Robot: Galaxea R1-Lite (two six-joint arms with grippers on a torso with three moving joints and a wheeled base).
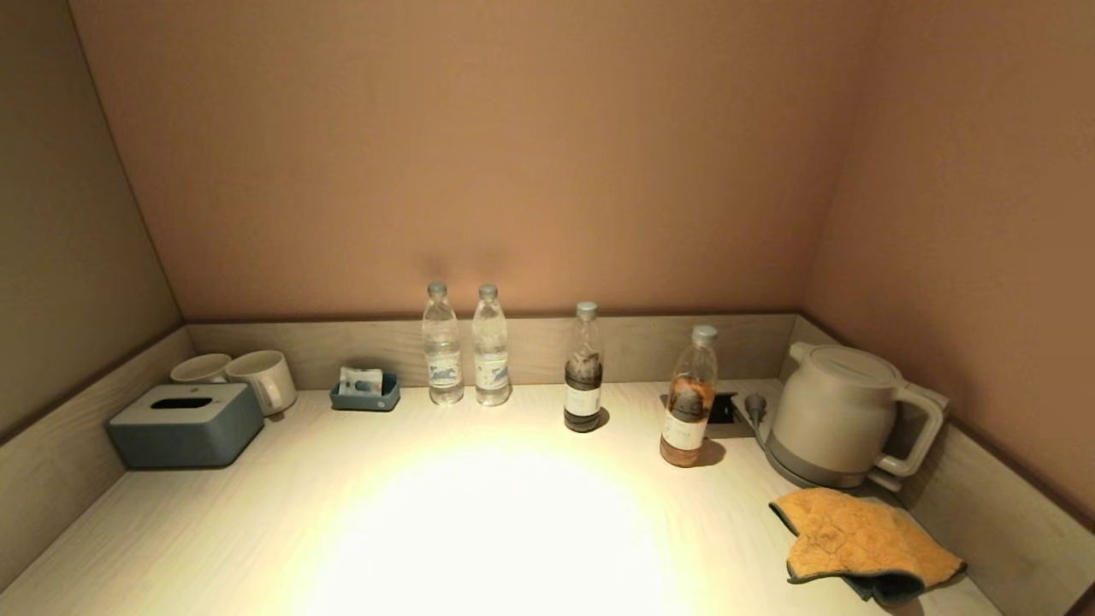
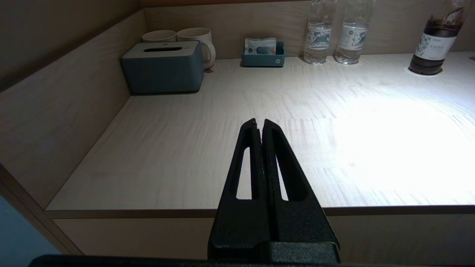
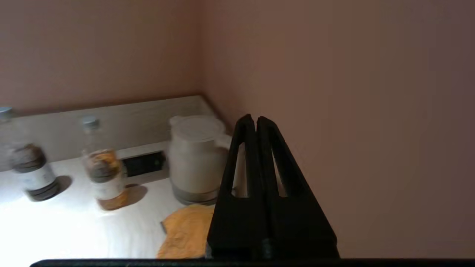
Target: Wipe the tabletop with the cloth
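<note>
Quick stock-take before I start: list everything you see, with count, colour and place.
tabletop: one, pale wood grain, grey-wood rim.
cloth: one, orange-yellow with dark edging, front right, before the kettle.
kettle: one, cream, back right.
water bottles: two, clear, back centre.
dark drink bottle: one, right of centre.
orange drink bottle: one, left of the kettle.
tissue box: one, grey-blue, left.
mugs: two, white, behind the tissue box.
small tray: one, blue, holds a sachet.
left gripper: jaws shut, over the front edge.
right gripper: jaws shut, high up, short of the table.
</note>
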